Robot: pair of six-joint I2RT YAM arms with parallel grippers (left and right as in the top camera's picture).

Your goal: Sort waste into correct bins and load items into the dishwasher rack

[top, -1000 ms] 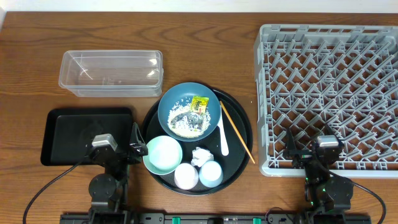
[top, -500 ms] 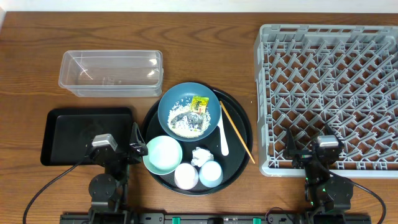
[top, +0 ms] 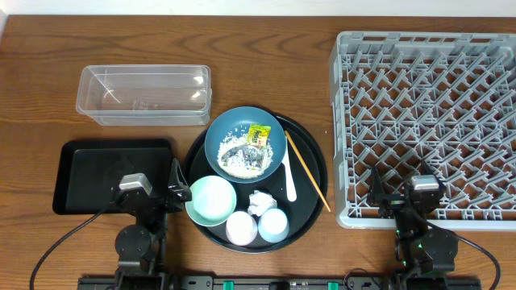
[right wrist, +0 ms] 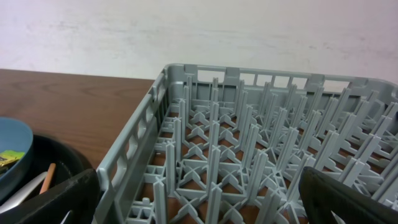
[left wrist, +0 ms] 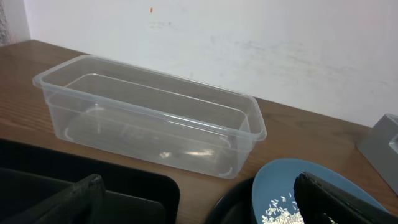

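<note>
Wooden desk [top: 48, 48], nothing sorted: both arms' jaws stand wide, empty. We would pinch the wrapper [top: 259, 134] lightly, sparing rice [top: 238, 164].

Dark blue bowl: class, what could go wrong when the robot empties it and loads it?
Loose rice lies in the dark blue bowl; tilting it early could scatter grains. The yellow-green wrapper sits in the same bowl, so both might land in one bin. The chopsticks beside it could be knocked.

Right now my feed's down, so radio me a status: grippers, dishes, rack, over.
Left gripper, right gripper open, empty. Dark blue bowl with rice, wrapper on round black tray; nothing loaded. Rack bare. No obstruction seen.
</note>
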